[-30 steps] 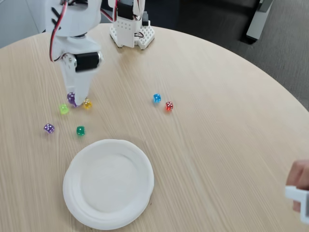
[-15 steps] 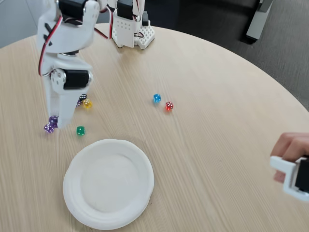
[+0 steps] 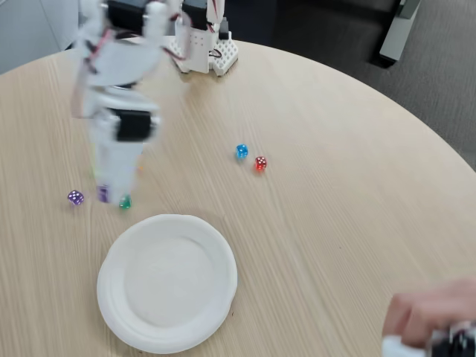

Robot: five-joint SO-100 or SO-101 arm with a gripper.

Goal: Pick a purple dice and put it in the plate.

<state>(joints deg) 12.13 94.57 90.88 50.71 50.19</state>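
Note:
A purple dice [image 3: 103, 194] hangs between the tips of my gripper [image 3: 106, 195], which is shut on it; the arm is blurred by motion. It hovers well above the table, left of the green die [image 3: 125, 201] and a short way behind the plate's far-left rim. The plate [image 3: 168, 282], round, white and bare, lies at the front left. A second purple die [image 3: 75, 197] with white pips rests on the table to the left of the gripper.
A blue die [image 3: 241, 151] and a red die [image 3: 260, 163] lie side by side mid-table. The arm's white base [image 3: 202, 43] stands at the far edge. A person's hand [image 3: 420, 318] holding a white device enters at the bottom right corner.
My gripper has carried the purple dice from the yellow and orange dice toward the front, then slightly right toward the green die. The person's hand has dropped lower at the right.

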